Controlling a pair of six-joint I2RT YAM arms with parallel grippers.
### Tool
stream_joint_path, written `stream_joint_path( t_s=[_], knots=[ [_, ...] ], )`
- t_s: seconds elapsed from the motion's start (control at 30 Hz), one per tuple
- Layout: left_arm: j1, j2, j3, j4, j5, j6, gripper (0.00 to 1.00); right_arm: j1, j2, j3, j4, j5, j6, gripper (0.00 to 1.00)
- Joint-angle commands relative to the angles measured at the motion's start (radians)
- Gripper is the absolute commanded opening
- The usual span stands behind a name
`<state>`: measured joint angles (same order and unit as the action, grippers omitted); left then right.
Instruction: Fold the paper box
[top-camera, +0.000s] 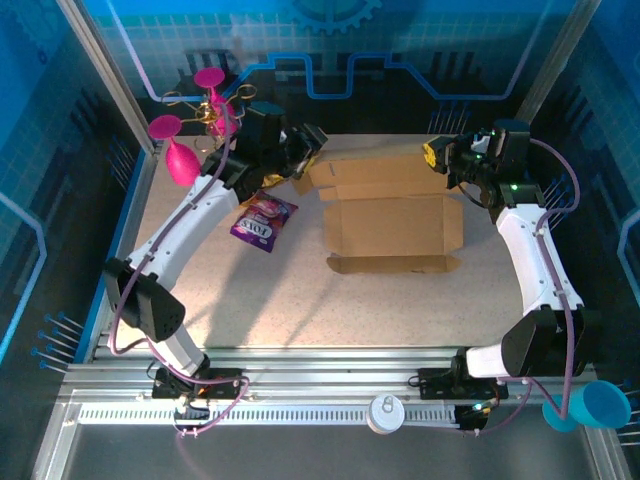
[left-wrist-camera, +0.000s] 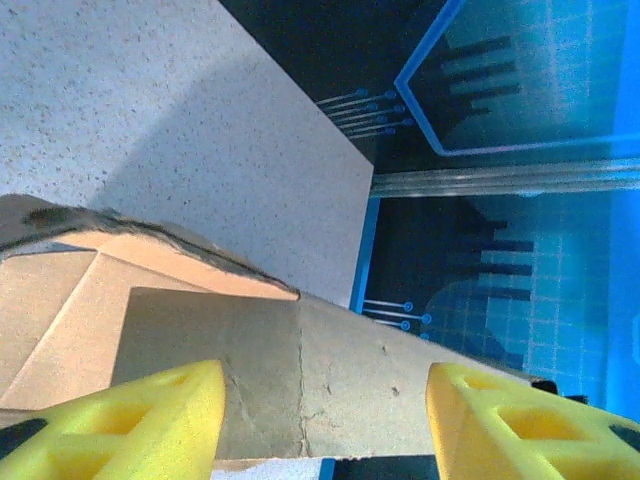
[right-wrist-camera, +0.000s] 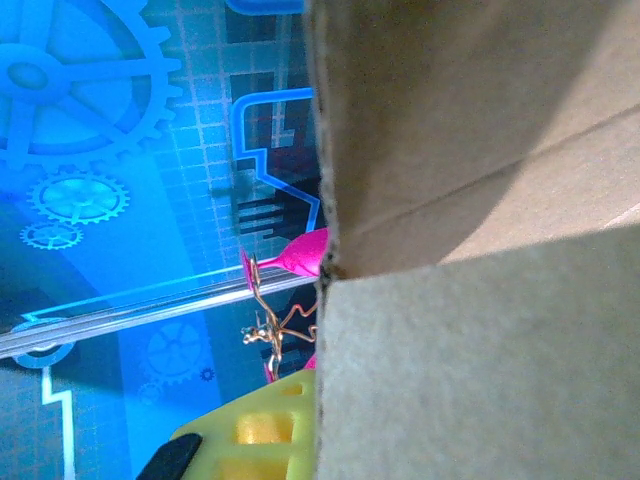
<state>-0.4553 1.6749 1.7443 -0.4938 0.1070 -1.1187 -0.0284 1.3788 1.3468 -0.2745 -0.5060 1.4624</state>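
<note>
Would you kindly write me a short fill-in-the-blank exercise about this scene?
1. The box is made of brown ___.
2. The purple packet lies to the box's ___.
3. The left fingers are coloured ___.
4. The cup by the right arm's base is ___.
Missing words: cardboard; left; yellow; blue.

White arms (top-camera: 190, 225), black joints, looping purple cables (top-camera: 571, 330), yellow cut-out gripper fingers (left-wrist-camera: 130, 420).
</note>
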Motion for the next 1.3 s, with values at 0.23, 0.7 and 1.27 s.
stream_joint_path(
  t_s=[0.23, 0.7, 1.27],
  knots=[
    [-0.028, 0.008, 0.02, 0.014, 0.042, -0.002, 0.55, -0.014, -0.004, -0.018, 0.047, -0.028, 0.016, 0.0],
    [-0.037, 0.008, -0.026, 0.082, 0.052, -0.081, 0.4, -0.016, 0.011, -0.035, 0.095, -0.039, 0.056, 0.0],
    [-0.008, -0.021, -0.156, 0.184, 0.091, -0.23, 0.42, -0.021, 0.032, -0.057, 0.175, -0.044, 0.12, 0.0]
  ],
)
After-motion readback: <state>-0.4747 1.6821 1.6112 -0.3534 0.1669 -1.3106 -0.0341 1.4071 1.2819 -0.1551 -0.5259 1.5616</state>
